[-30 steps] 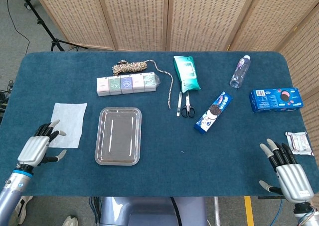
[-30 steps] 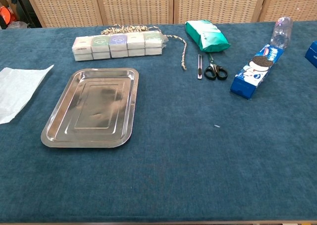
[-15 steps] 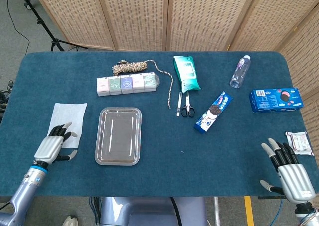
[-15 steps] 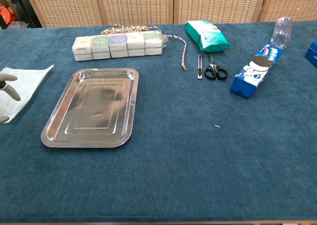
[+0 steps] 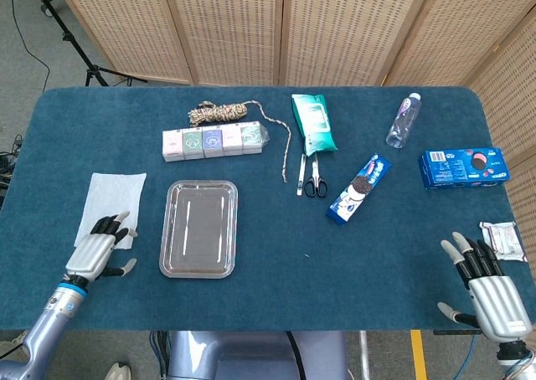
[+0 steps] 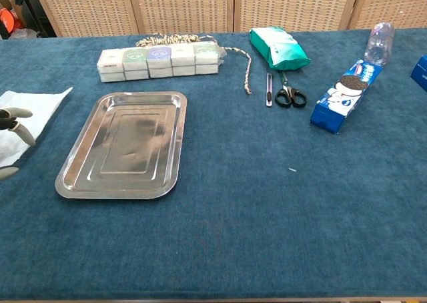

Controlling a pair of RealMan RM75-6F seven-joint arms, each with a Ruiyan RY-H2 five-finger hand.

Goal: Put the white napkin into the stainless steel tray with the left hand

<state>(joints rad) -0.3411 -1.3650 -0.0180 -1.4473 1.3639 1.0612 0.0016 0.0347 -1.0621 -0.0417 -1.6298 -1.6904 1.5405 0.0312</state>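
Observation:
The white napkin (image 5: 112,202) lies flat on the blue cloth at the left, also seen at the chest view's left edge as the napkin (image 6: 30,116). The stainless steel tray (image 5: 199,228) sits empty just right of it; its rim (image 6: 177,139) shows in the chest view. My left hand (image 5: 99,249) hovers open over the napkin's near edge, fingers spread; only its fingertips (image 6: 15,123) show in the chest view. My right hand (image 5: 487,284) stays open at the table's near right corner, holding nothing.
Behind the tray are a row of small boxes (image 5: 213,140) and a coiled rope (image 5: 221,110). A green pouch (image 5: 312,122), scissors (image 5: 314,179), a cookie pack (image 5: 360,187), a bottle (image 5: 404,120), a blue box (image 5: 463,166) and a wrapped snack (image 5: 502,238) lie to the right.
My left hand has moved right and toward the near edge, from beside the napkin's left side to over its near edge. The right hand has barely shifted.

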